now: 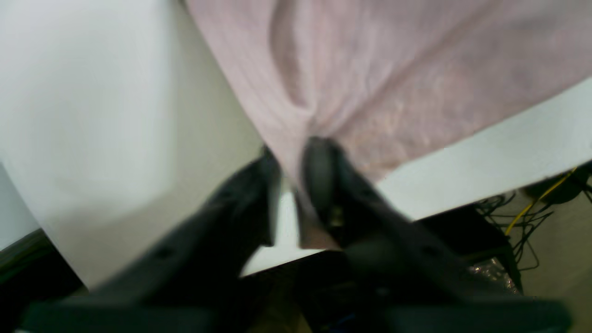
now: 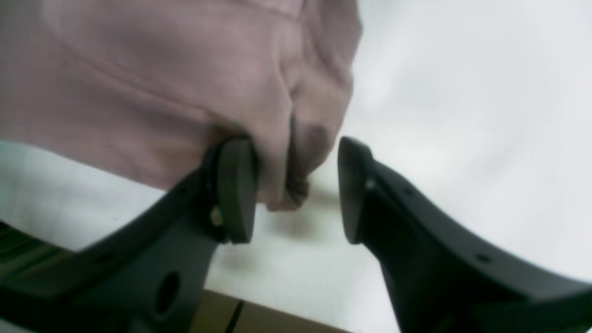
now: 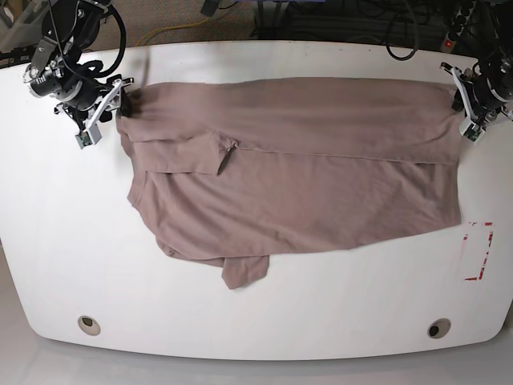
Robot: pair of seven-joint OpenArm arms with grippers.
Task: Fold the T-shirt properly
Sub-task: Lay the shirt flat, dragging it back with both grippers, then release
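The dusty mauve T-shirt (image 3: pixel 296 172) lies spread across the white table (image 3: pixel 264 321), its far part folded over toward the front and a sleeve (image 3: pixel 243 271) sticking out at the near edge. My right gripper (image 3: pixel 120 103) is at the shirt's far left corner. In the right wrist view the right gripper (image 2: pixel 296 185) is open, with the cloth corner (image 2: pixel 282 185) resting against one finger and a gap to the other. My left gripper (image 3: pixel 463 108) is at the far right corner. There the left gripper (image 1: pixel 294 185) stands slightly open, a strip of cloth (image 1: pixel 307 226) still between its fingers.
A red-outlined rectangle (image 3: pixel 478 250) is marked on the table at the right. Two round holes (image 3: pixel 89 325) (image 3: pixel 438 328) sit near the front edge. Cables (image 1: pixel 532 212) hang past the table's edge beside the left arm, and more lie behind the far edge (image 3: pixel 337 20).
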